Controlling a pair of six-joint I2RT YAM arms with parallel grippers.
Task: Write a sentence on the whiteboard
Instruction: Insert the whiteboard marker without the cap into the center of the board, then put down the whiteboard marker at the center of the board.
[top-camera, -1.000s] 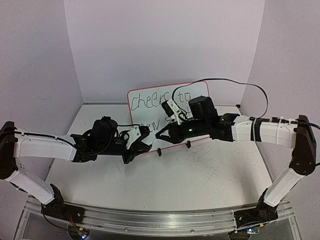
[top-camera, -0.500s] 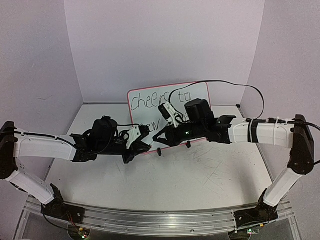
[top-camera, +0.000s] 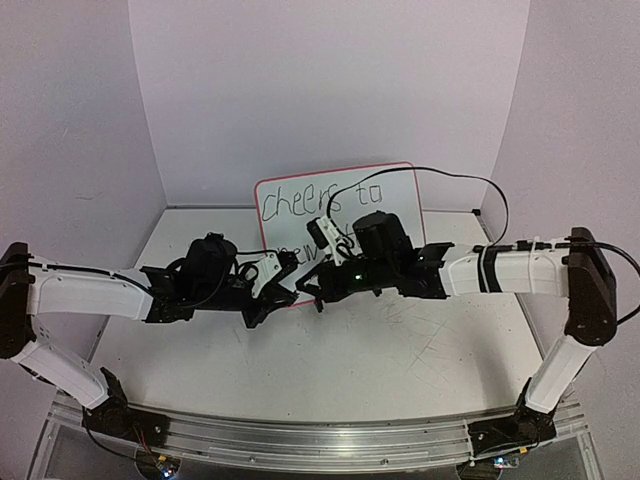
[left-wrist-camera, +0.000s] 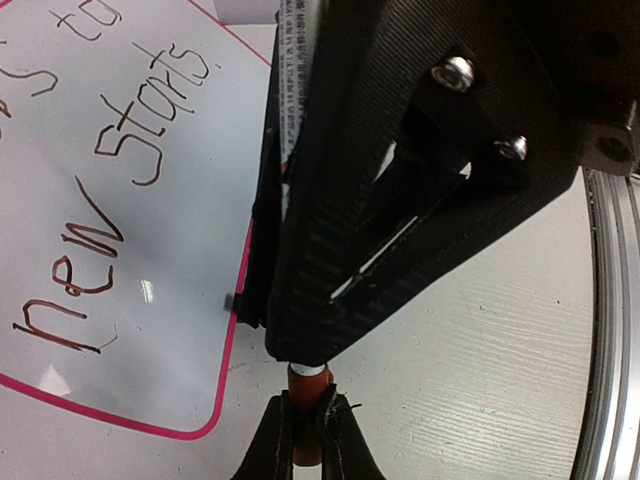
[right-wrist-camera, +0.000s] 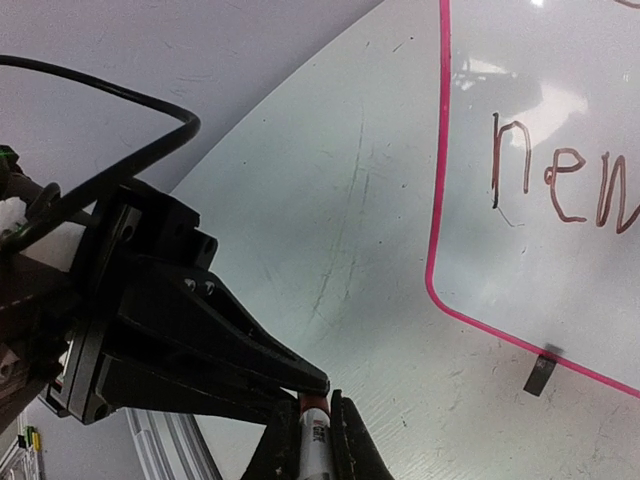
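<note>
The whiteboard (top-camera: 392, 190) leans upright at the back of the table, pink-rimmed, with the sentence (top-camera: 300, 198) in dark marker; "new starts" (left-wrist-camera: 100, 225) shows in the left wrist view and "new" (right-wrist-camera: 565, 188) in the right wrist view. In front of its lower left corner both grippers meet tip to tip. My left gripper (top-camera: 287, 291) (left-wrist-camera: 308, 408) is shut on a red marker cap (left-wrist-camera: 308, 430). My right gripper (top-camera: 308, 289) (right-wrist-camera: 318, 408) is shut on the white marker (right-wrist-camera: 316, 445), whose red end touches the left fingertips.
A black clip foot (right-wrist-camera: 539, 373) sits on the board's lower rim. The right arm's black cable (top-camera: 440, 172) arcs over the board. Scuffed white table (top-camera: 420, 340) lies in front, with a metal rail (top-camera: 300, 445) at the near edge and walls close on three sides.
The right arm has swung left, carrying the marker from the board's lower middle to the left gripper's tips. The left arm has stayed put.
</note>
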